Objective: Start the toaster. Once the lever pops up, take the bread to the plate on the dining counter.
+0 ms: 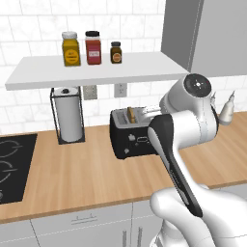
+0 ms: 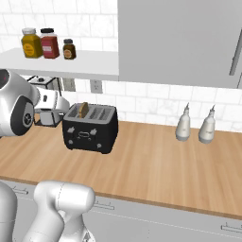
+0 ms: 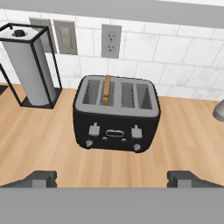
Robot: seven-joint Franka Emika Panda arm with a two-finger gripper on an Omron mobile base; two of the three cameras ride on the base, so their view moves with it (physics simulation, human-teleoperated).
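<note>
A black toaster [image 3: 116,114] stands on a light wood bench [image 3: 52,153], close to its back edge against a white tiled wall, with its controls facing forward. One thin golden-brown slice of bread [image 3: 106,90] stands upright on edge in a slot toward the toaster's left end, with only its upper part rising above the slot. In the left base view the robot's white arm covers the right end of the toaster [image 1: 131,132] and the bread [image 1: 130,114] is a small tan sliver; in the right base view the toaster [image 2: 90,127] is whole and the bread [image 2: 83,109] peeks from the second slot from the left.

The gripper [image 3: 112,179] hangs in front of the toaster and above the bench, its two dark fingertips spread fully wide at the bottom corners of the hand view, holding nothing and touching nothing. Only the tips are visible.

A paper towel roll [image 3: 30,65] in a black wire stand sits near the back edge to the toaster's left. A dark hob [image 1: 14,166] is cut off at the left edge. Two white bottles [image 2: 194,125] stand near the back edge, well to the right. Three spice jars [image 1: 91,48] sit on a white shelf above; their labels are too small to read
</note>
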